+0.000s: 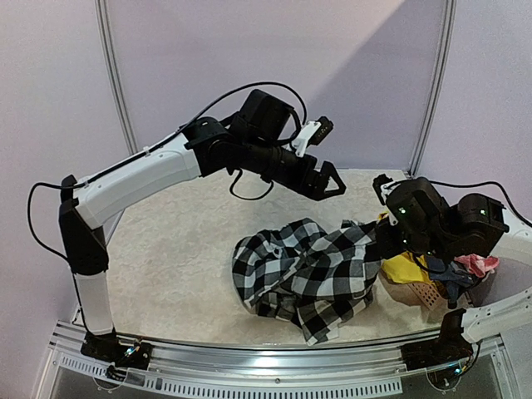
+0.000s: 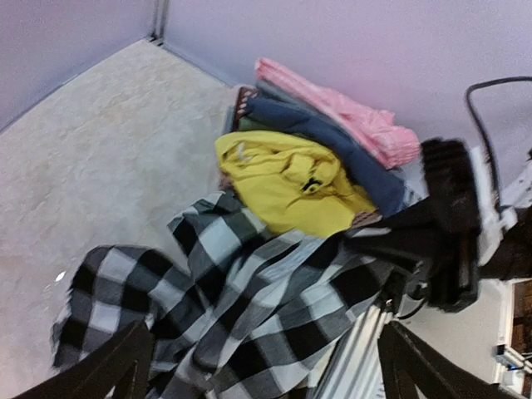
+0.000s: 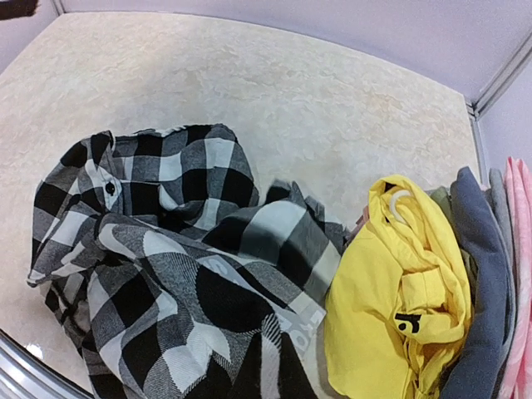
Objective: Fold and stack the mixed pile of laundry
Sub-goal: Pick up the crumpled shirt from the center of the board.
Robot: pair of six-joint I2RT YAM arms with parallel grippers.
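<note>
Checked shirt (image 1: 299, 270) crumpled on the table (image 1: 166, 249), right of centre. Its long axis runs roughly across the table, from a bunched left end to a right end that rises toward the right gripper (image 1: 381, 243). The rest of the pile sits at that right end, heaped on a small basket (image 1: 420, 293): the yellow garment (image 1: 401, 268) touches the shirt; the blue-grey garment (image 2: 332, 141) and the pink garment (image 2: 349, 116) lie beyond it, against the right-hand wall.

Left gripper (image 1: 328, 181) hangs in the air above the shirt's far edge, well clear of the cloth; its fingers (image 2: 125, 366) are spread wide with nothing between them. The shirt lies below the fingers and toward the near edge of the table.

The right gripper's fingers are together at the shirt's right edge; the left wrist view shows cloth drawn up to them, so they appear to pinch the shirt. The right wrist view shows the fingertips themselves at its bottom edge.

The shirt's loose left end is nearer to the left arm. A grasp there would probably need that arm to drop down and come toward its own base; the two grips would then line up with the shirt's long axis, ready for spreading.
</note>
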